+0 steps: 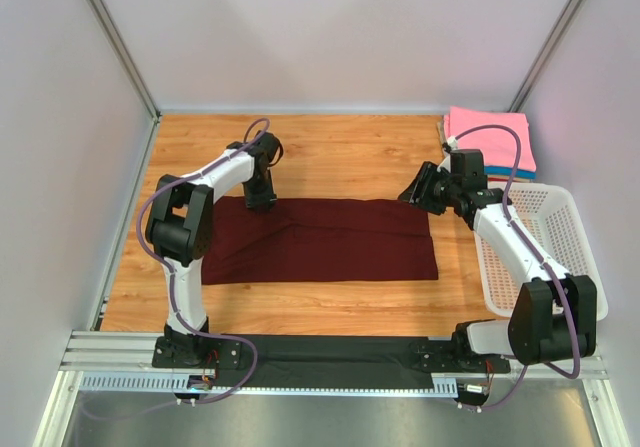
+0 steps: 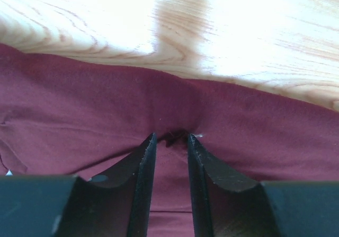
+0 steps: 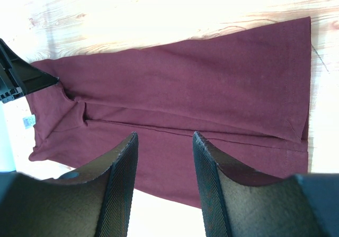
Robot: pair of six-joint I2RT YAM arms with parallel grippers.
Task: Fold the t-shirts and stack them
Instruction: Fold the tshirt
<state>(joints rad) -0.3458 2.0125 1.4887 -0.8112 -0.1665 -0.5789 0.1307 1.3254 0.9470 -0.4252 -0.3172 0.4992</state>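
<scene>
A maroon t-shirt (image 1: 330,239) lies flat across the middle of the wooden table (image 1: 340,152), drawn into a long band that runs from 9 o'clock to 3 o'clock, as seen from the overhead camera. At the band's 11 o'clock corner the left gripper (image 1: 262,202) is down on the cloth. Its wrist view shows the jaws a narrow gap apart, with a pucker of fabric at their tips, but it cannot be told whether the pinch has closed. The right gripper (image 1: 415,192) hovers at the band's 1 o'clock corner, its jaws apart and holding nothing. A stack of folded t-shirts (image 1: 492,139), pink on top with blue and tan edges beneath, sits at the table's 2 o'clock corner, just beyond a white basket (image 1: 575,227) at 3 o'clock. By the look of it, the lengthwise folds on the maroon shirt are made. The crosswise folds and the move onto the stack are not yet done.
</scene>
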